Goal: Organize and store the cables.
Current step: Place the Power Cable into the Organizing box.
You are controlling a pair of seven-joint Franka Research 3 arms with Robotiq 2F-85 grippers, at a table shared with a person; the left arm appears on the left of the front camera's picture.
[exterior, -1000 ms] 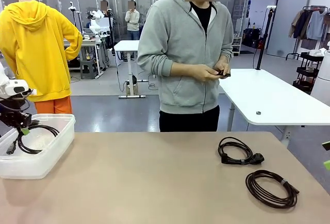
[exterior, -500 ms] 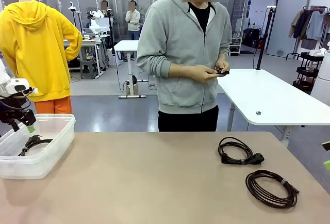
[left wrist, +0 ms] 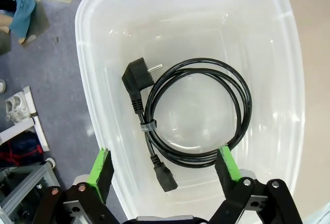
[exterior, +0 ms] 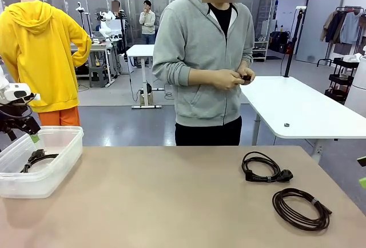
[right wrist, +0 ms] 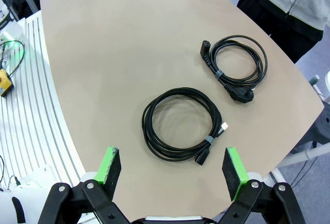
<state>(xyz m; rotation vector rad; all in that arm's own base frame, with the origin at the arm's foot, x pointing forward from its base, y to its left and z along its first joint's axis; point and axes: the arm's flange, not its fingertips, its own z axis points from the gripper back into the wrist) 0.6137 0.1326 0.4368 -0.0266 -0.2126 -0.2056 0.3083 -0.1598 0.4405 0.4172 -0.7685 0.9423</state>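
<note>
One coiled black cable (left wrist: 191, 113) with a plug end lies on the floor of the clear plastic bin (exterior: 57, 165) at the table's left edge. My left gripper (left wrist: 165, 167) hangs open above that bin with nothing between its green pads; it is also in the front view (exterior: 22, 128). Two more coiled cables rest on the table's right side: a smaller black one (exterior: 264, 168) and a larger dark-brown one (exterior: 300, 208). My right gripper (right wrist: 172, 170) stands open high over them, the larger coil (right wrist: 180, 123) nearest and the smaller (right wrist: 237, 66) beyond.
A person in a grey hoodie (exterior: 206, 59) stands at the far side, both hands holding a small dark object at waist height. The tan table (exterior: 160, 202) stretches bare between bin and coils. A white table (exterior: 297, 108) stands behind on the right.
My left gripper let go of the coiled cable, which dropped into the bin, and then rose a little above the bin's rim. The two coils on the right stayed put.
</note>
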